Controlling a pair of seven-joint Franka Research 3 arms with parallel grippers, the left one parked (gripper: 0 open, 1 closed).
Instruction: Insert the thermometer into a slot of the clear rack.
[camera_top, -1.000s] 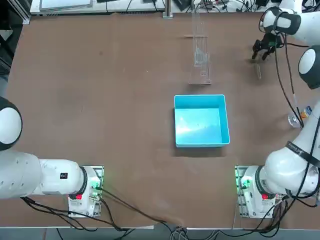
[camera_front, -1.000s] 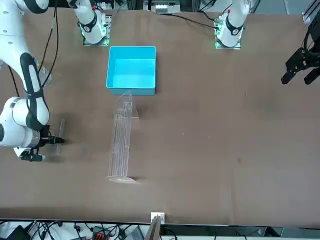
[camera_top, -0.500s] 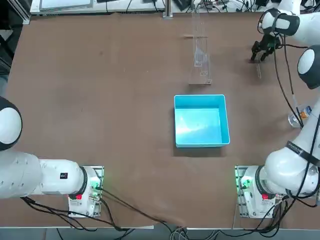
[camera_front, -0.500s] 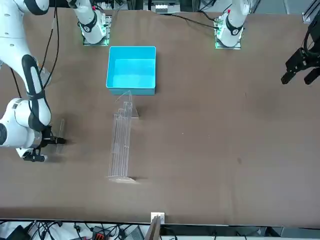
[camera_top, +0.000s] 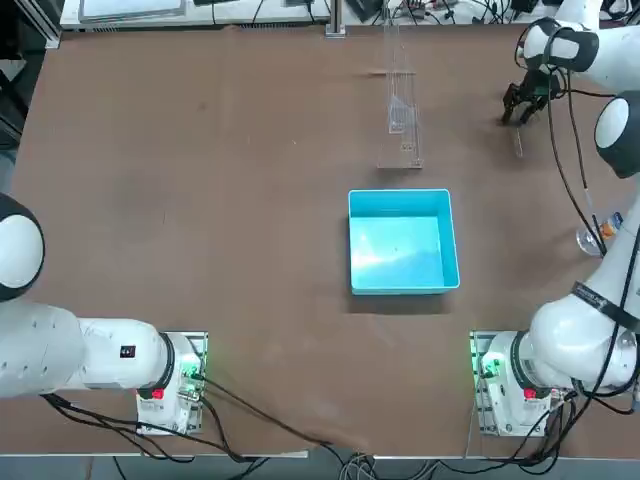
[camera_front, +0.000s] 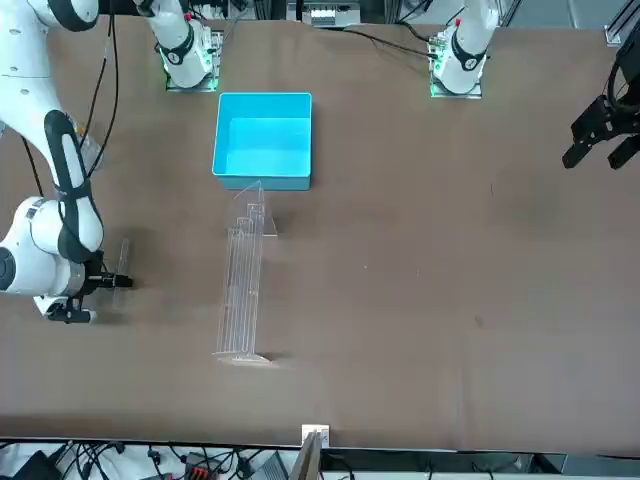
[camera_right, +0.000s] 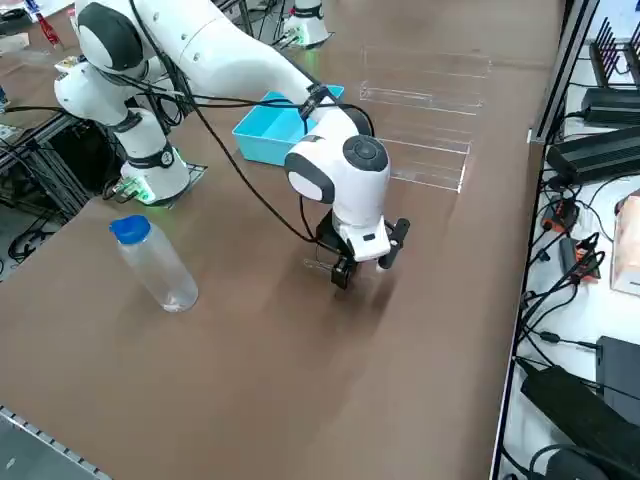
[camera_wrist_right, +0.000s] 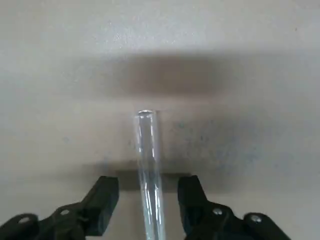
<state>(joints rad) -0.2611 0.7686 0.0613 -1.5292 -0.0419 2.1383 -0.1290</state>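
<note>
The right hand (camera_wrist_right: 149, 207) sits low over the table (camera_top: 200, 200), its fingers (camera_wrist_right: 102, 200) parted on either side of the thermometer (camera_wrist_right: 149, 165) — gaps show on both sides, nothing grasped. The thermometer lies flat on the table, well apart from the clear rack (camera_top: 401, 100) — beyond the blue box (camera_top: 402, 240).
</note>
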